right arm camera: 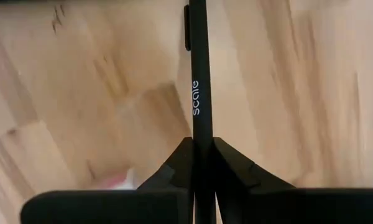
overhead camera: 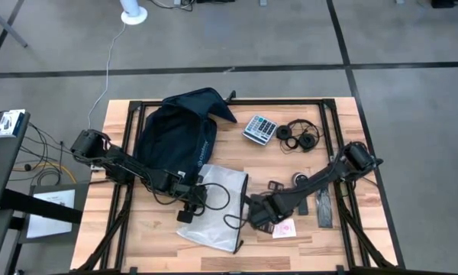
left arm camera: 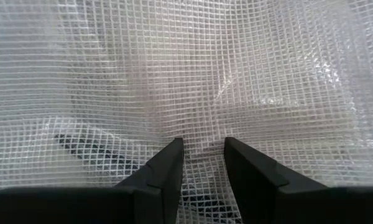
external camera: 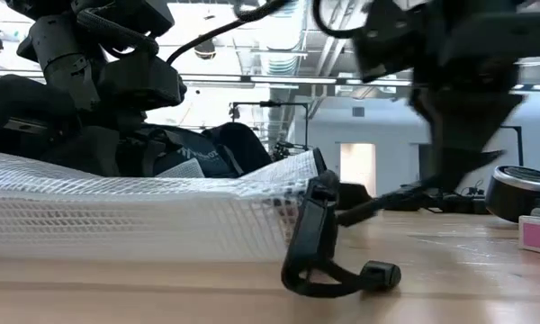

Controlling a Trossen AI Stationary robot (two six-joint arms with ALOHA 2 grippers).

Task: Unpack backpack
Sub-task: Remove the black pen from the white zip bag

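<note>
The large soft dark navy fabric backpack lies in the upper left of the high view, its long axis running from upper right to lower left, with its opened flap at the upper right end. Both grippers sit below it, toward the bottom of that frame, so the bag lies up and away from each of them. The left gripper is by far the nearer: it is just below the bag's lower edge, over the clear white-gridded plastic mesh pouch that spreads out at bottom centre. In the left wrist view its two dark fingers stand partly apart with the pouch's mesh between and beyond them; whether they pinch a fold of it cannot be told from here. The right gripper is lower centre-right, just beside the pouch's right edge and well apart from the bag. Its fingers are closed on a slim black pen with small white lettering, whose long axis runs straight out ahead of the gripper over the light wooden table. My reading is that any further reach into the bag falls to the left arm, while the right arm first has a pen to put down.
</note>
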